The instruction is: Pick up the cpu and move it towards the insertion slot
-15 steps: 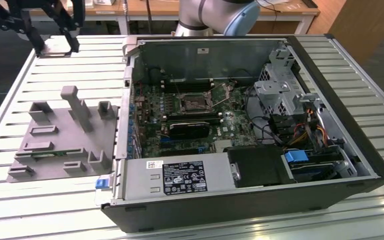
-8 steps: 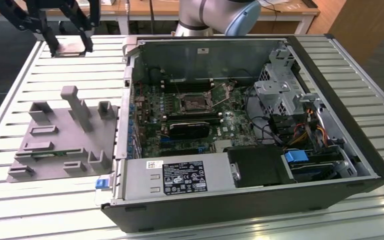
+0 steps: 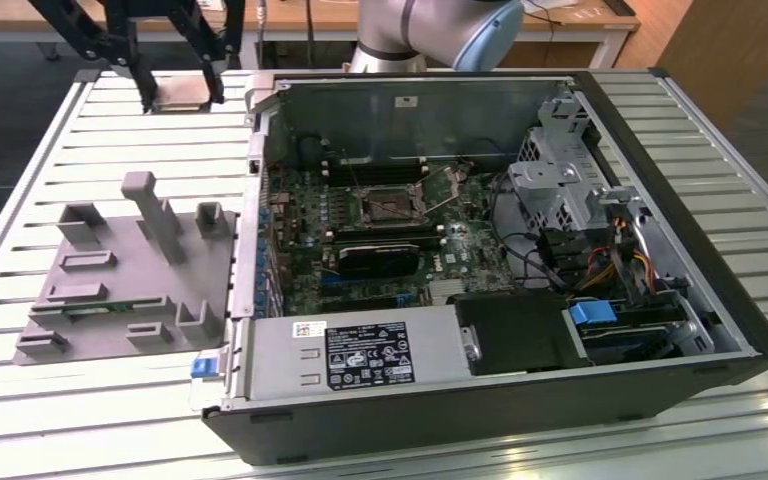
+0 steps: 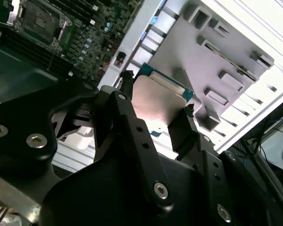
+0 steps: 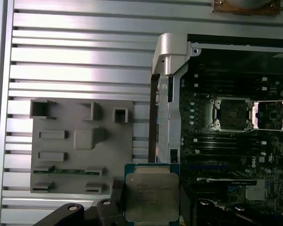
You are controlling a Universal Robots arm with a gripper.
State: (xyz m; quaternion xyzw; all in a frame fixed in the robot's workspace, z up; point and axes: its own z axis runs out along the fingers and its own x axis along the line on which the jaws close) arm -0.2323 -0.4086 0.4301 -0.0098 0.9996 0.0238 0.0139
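Claw (image 4: 156, 101) closed on the cpu (image 5: 151, 196), one black finger (image 4: 127, 82) at each of two opposite edges; silvery lid and green rim visible in both wrist views. Held clear of the table (image 5: 80, 61), over the edge of the grey fixture (image 5: 80, 141) nearest the open computer case (image 3: 651, 250), beside the case's metal wall (image 5: 167, 56). In the exterior view, seen as a pale square between the black fingers high above the slatted table, toward the exterior view's left of the case. Insertion slot (image 5: 232, 114) on the green motherboard, shiny frame around a dark centre, well apart from the chip. Hinged socket cover (image 5: 271, 115) lying open just beside the slot. Green-edged memory stick (image 5: 68, 171) resting in the fixture.
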